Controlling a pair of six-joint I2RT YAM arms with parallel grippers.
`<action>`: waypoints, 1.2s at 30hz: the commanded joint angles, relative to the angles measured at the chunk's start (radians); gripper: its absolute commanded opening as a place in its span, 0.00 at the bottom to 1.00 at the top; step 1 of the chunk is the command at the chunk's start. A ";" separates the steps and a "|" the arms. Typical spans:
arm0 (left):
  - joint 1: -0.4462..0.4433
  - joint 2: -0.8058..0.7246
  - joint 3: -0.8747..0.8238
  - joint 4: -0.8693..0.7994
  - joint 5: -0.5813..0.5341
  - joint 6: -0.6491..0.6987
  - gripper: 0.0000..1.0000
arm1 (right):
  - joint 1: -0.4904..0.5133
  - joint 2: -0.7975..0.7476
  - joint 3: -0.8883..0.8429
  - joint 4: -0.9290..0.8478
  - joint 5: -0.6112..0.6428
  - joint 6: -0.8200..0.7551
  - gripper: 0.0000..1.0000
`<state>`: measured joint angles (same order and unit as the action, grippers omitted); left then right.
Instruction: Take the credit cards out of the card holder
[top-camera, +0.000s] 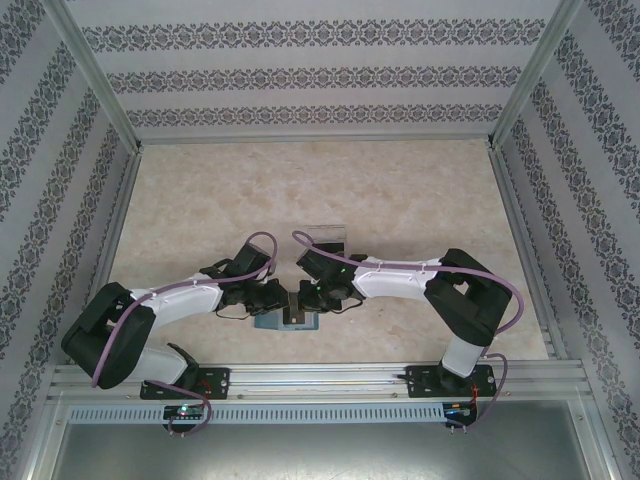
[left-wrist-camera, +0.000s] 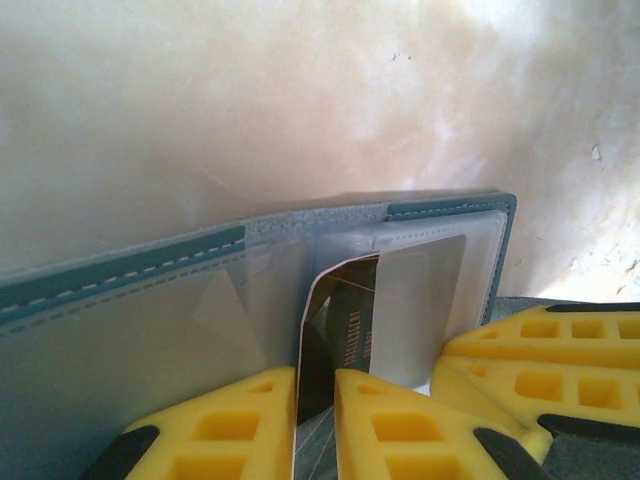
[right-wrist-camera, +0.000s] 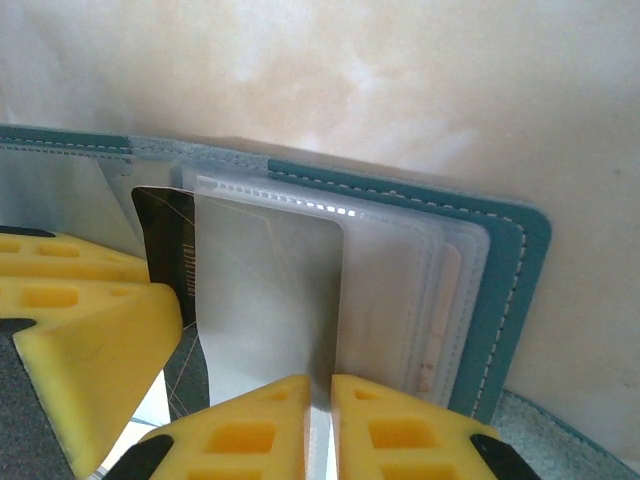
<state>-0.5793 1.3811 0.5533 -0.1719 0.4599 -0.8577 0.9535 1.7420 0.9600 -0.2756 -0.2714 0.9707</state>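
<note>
Left tool (left-wrist-camera: 315, 378) is still open around the edge of the dark card (left-wrist-camera: 345, 320). Right tool (right-wrist-camera: 320, 385) is pinched onto a clear sleeve (right-wrist-camera: 270, 290) of the open card holder (right-wrist-camera: 528, 260).

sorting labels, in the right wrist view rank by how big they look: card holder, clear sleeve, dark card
1. card holder
2. clear sleeve
3. dark card, mostly hidden, so this ranks only its visible strip

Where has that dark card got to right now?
In the left wrist view, the dark card sits partly out of a clear pocket near the fold of the open card holder, its edge between the still-open left gripper fingers.
</note>
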 joint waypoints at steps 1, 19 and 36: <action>0.015 -0.032 -0.007 -0.040 -0.021 0.015 0.18 | 0.010 0.019 -0.007 -0.018 0.010 0.009 0.16; 0.022 -0.155 -0.039 -0.099 -0.029 0.039 0.22 | 0.010 0.016 -0.003 -0.027 0.013 0.004 0.16; 0.022 -0.034 -0.036 0.010 0.040 0.031 0.29 | 0.010 0.014 0.001 -0.032 0.012 0.002 0.16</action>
<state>-0.5678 1.3281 0.5163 -0.1898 0.4881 -0.8310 0.9535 1.7420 0.9600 -0.2760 -0.2714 0.9707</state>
